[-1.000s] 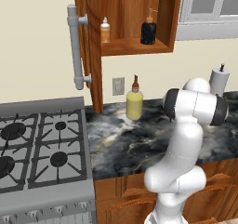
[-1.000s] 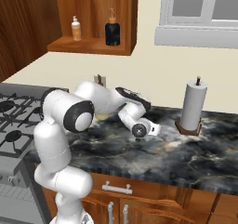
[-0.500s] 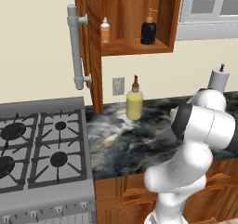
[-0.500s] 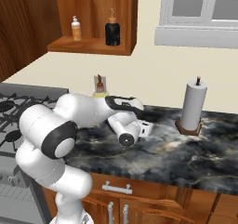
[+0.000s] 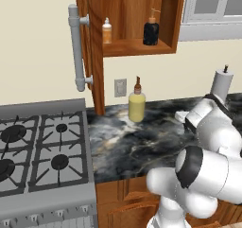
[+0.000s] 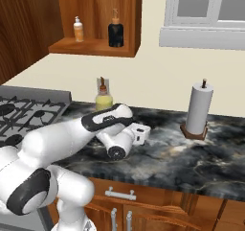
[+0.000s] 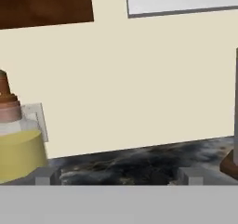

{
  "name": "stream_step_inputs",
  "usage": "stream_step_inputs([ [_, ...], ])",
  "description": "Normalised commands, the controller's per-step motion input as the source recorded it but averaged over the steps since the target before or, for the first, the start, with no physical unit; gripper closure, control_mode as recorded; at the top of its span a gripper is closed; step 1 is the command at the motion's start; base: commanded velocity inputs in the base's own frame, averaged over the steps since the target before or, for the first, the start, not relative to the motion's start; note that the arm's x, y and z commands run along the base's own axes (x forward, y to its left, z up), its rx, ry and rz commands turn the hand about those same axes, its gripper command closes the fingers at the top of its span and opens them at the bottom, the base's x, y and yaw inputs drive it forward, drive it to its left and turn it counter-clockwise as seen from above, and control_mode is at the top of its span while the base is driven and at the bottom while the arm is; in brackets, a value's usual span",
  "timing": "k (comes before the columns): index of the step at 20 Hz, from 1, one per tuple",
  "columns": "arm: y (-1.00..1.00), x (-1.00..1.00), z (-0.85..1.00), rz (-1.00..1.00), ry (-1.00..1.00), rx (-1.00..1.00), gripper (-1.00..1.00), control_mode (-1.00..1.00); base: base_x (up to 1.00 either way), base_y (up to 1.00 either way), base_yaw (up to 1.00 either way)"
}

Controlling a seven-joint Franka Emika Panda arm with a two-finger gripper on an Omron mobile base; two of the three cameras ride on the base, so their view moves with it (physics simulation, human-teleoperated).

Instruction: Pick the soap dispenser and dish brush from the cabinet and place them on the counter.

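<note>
A dark soap dispenser (image 5: pixel 151 30) with a thin pump top stands upright on the shelf of the open wooden cabinet (image 5: pixel 134 46), toward its right side. It looks like a rigid, smooth bottle, probably light but slippery, so the broad body is the safer place to grip; the narrow pump neck would likely wobble or tip it. Well to its left on the same shelf stands a small orange-and-white bottle (image 5: pixel 107 30), also upright. Whether that is the dish brush named in the task cannot be told.

Below the cabinet, on the dark veined surface (image 5: pixel 142 146), a yellow bottle (image 5: pixel 137 104) with a brown cap stands near the wall, just in front of a wall outlet (image 5: pixel 120 87). A paper towel roll (image 6: pixel 199 111) on a wooden base stands farther right. A grey stove (image 5: pixel 38 151) lies to the left.

The end effector (image 6: pixel 139 134) hovers low over the surface, jaws spread wide and empty, pointing at the wall between the yellow bottle and the towel roll. The open cabinet door's long grey handle (image 5: pixel 76 49) juts out on the left and could obstruct a reach from that side.
</note>
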Motion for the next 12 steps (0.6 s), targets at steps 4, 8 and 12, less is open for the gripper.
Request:
stream_step_inputs([
  [4, 0.0, -0.58, 0.7, 0.09, 0.08, 0.0, -1.0, -1.0, 0.0, 0.0, 0.0],
  [8, -0.01, -0.57, 0.63, 0.15, 0.15, 0.0, -1.0, -1.0, 0.0, 0.0, 0.0],
  [12, -0.04, -0.54, 0.51, 0.18, 0.22, 0.0, -1.0, -1.0, 0.0, 0.0, 0.0],
])
